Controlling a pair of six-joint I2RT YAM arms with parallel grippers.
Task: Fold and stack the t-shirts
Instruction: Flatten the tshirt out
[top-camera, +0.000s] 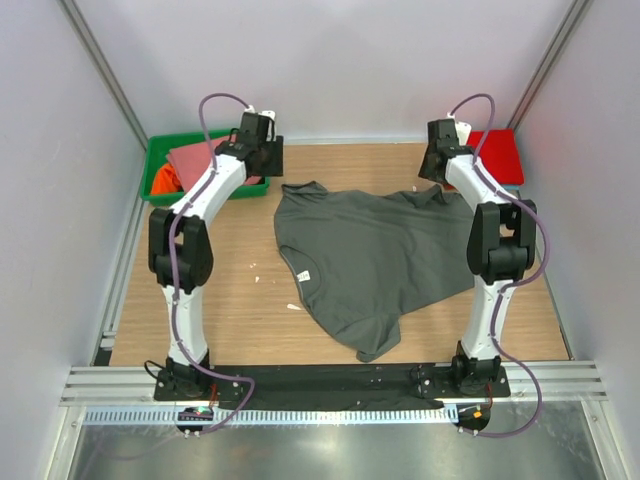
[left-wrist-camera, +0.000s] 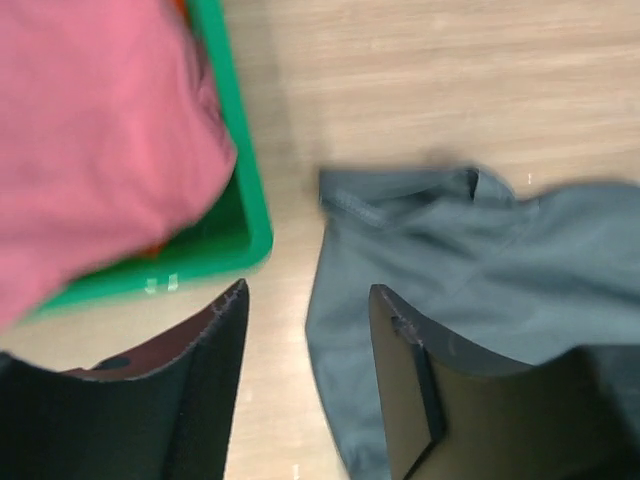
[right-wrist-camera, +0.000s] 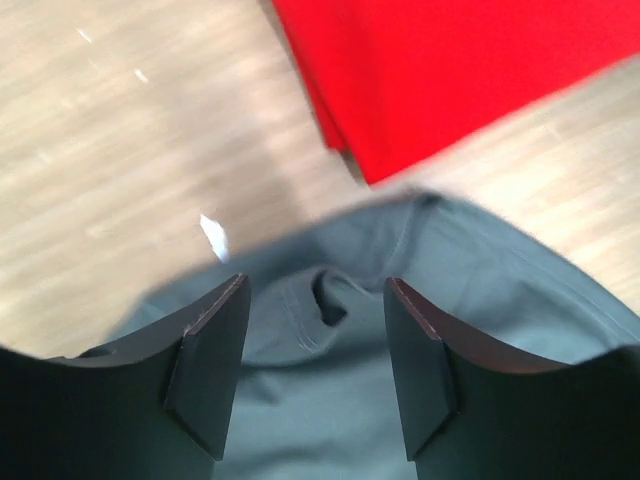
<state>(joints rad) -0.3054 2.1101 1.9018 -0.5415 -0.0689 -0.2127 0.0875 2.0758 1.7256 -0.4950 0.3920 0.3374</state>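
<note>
A dark grey t-shirt (top-camera: 375, 255) lies spread on the wooden table, with a small white label (top-camera: 302, 276) at its left edge. My left gripper (top-camera: 262, 150) is open and empty, above the shirt's far-left corner (left-wrist-camera: 400, 200) and next to the bin. My right gripper (top-camera: 437, 160) is open and empty, above a bunched fold at the shirt's far-right corner (right-wrist-camera: 330, 300). A folded red t-shirt (top-camera: 500, 152) lies at the far right and shows in the right wrist view (right-wrist-camera: 450, 70). A salmon-pink t-shirt (top-camera: 200, 158) and an orange one (top-camera: 162, 180) lie in the bin.
A green plastic bin (top-camera: 165, 150) stands at the far left; its corner shows in the left wrist view (left-wrist-camera: 250, 220). Small white scraps (top-camera: 256, 277) lie on the table left of the shirt. White walls close in the table.
</note>
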